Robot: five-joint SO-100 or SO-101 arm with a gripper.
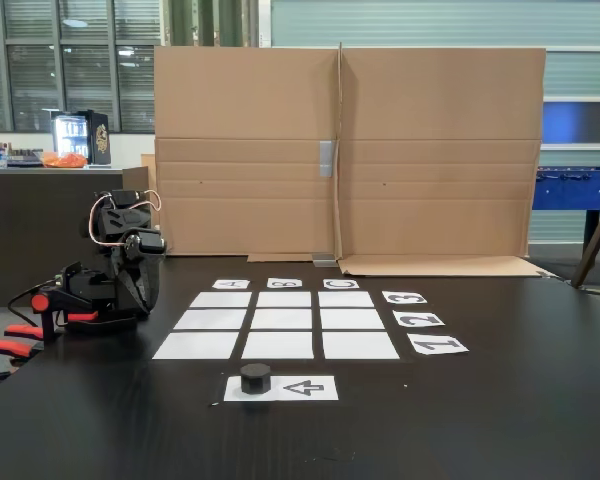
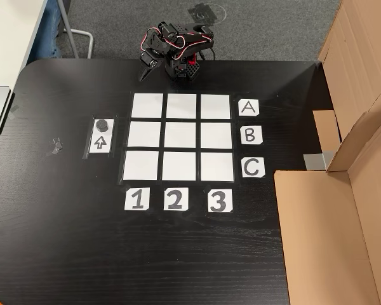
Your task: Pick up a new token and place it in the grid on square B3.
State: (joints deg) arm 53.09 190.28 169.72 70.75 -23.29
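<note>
1. Fixed view from table level: arm (image 1: 120, 270) folded up at the left edge of the table (image 1: 500, 420), well apart from everything. Gripper (image 1: 130, 290) is tucked down against the arm body, dark on dark — can't tell if the fingers are spread or pressed together. Nothing in it as far as I can see.
2. Same view: token (image 1: 255, 377) sits on the left end of the arrow sheet (image 1: 305, 388), just in front of the grid (image 1: 277, 320). Grid squares all bare. Cardboard wall (image 1: 350, 150) stands behind, no issue.
3. Labels here read upside down and foreshortened, so picking B3 from this angle is risky.
4. Fixed view from above: much clearer. Token (image 2: 102, 124) on the top end of the arrow sheet (image 2: 100, 143), left of the grid (image 2: 178, 136). Square B3 (image 2: 216, 135) = middle row, right column, next to the B label (image 2: 250, 135) and above the 3 label (image 2: 220, 201). Far side of the grid from the token.
5. Gripper (image 2: 146, 68) pokes out down-left from the folded arm (image 2: 178, 54); jaws too small and dark to judge.
6. Risks, imo: token is small and short, so an off-centre close could nudge it off the sheet or flick it. Carry crosses the whole grid, so a weak pinch may drop it on B1 or B2. Row mix-up w/ A3 or C3 is also possible.
</note>
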